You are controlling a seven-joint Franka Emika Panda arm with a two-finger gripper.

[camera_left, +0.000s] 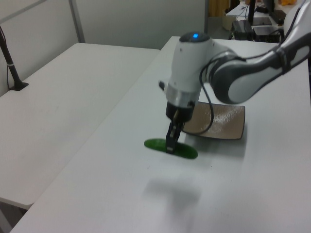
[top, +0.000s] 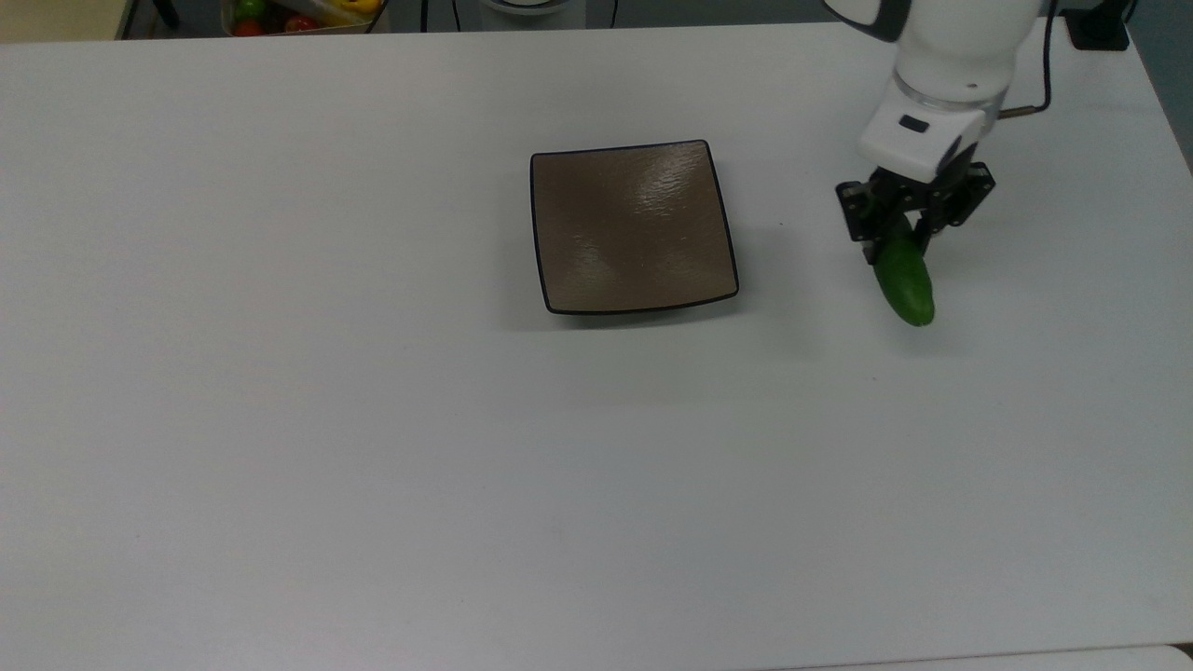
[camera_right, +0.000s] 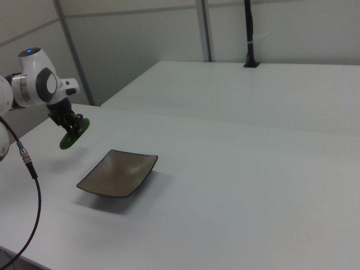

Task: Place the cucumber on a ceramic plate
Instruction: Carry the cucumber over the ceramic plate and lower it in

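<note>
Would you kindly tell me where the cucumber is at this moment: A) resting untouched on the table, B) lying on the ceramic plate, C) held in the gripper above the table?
C: the gripper is shut on the cucumber, whose shadow falls separately on the table, beside the bare ceramic plate.

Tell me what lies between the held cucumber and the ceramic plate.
Nothing: in the top view, bare white table separates the cucumber, held by the hand, from the ceramic plate.
</note>
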